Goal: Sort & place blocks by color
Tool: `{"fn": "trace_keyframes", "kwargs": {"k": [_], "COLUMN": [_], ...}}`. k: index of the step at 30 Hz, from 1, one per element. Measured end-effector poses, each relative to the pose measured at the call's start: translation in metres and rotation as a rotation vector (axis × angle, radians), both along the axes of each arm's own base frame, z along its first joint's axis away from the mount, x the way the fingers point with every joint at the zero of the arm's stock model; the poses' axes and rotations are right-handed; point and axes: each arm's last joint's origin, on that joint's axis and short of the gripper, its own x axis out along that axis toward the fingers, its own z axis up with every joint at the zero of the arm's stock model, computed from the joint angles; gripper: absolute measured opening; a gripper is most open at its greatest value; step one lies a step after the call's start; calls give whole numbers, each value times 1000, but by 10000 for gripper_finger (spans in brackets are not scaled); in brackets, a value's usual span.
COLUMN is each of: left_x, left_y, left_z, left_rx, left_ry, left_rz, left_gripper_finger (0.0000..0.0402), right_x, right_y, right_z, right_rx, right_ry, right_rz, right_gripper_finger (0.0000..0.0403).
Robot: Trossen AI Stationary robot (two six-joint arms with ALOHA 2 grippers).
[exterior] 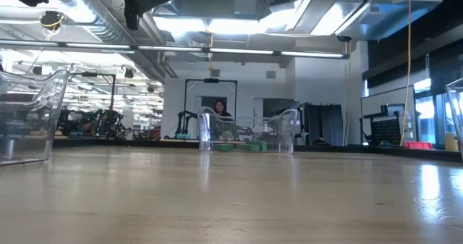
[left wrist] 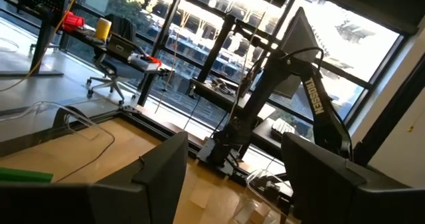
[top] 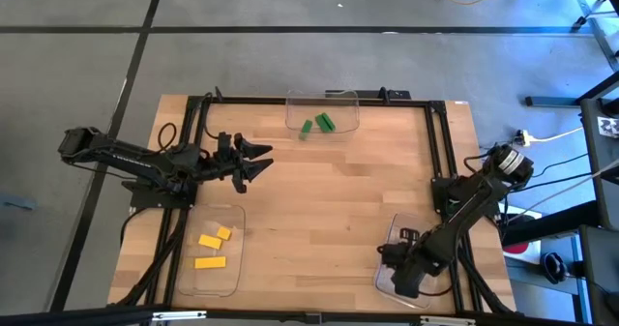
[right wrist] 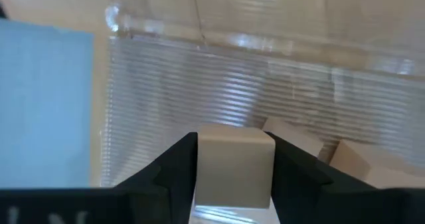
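Lower right of the high view, your right pincer (top: 404,276) is letting go of a tan block (right wrist: 234,167) directly above its tray (top: 387,280), two tan blocks (right wrist: 352,161) just beside; left pincer (top: 253,162) hangs spread.

High view: overhead, facing straight down, far enough to take in the whole bench (top: 319,200), both arms and the floor around.
Low view: at bench-top height, facing level across the wood into the room; far tray (exterior: 248,133) small in the distance.
Left wrist view: above the bench, facing across it past the left tool (left wrist: 232,177) to the right arm's base (left wrist: 232,134) and the windows.
Right wrist view: very near, facing down past the right tool (right wrist: 232,164) into a clear tray (right wrist: 265,71).
Shared: far tray with green blocks (top: 317,125), seen from high and low.
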Motion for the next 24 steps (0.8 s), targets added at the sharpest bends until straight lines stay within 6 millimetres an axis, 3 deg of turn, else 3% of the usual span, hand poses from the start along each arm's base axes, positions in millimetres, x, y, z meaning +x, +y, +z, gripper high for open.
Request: {"fn": "trace_keyframes", "kwargs": {"k": [10,19,24], "left_x": [0,0,0], "left_y": [0,1,0], "left_z": [0,0,0], "left_rx": [0,-5,-4], "left_ry": [0,1,0], "left_rz": [1,20,16], "left_gripper_finger": [234,234,234], "right_x": [1,7,-4], "right_y": [2,-1,-7], "right_z": [1,2,24], "right_rx": [39,69,152], "right_ry": [0,13,55], "right_rz": [-49,-93,20], "right_gripper_finger": [171,250,268]}}
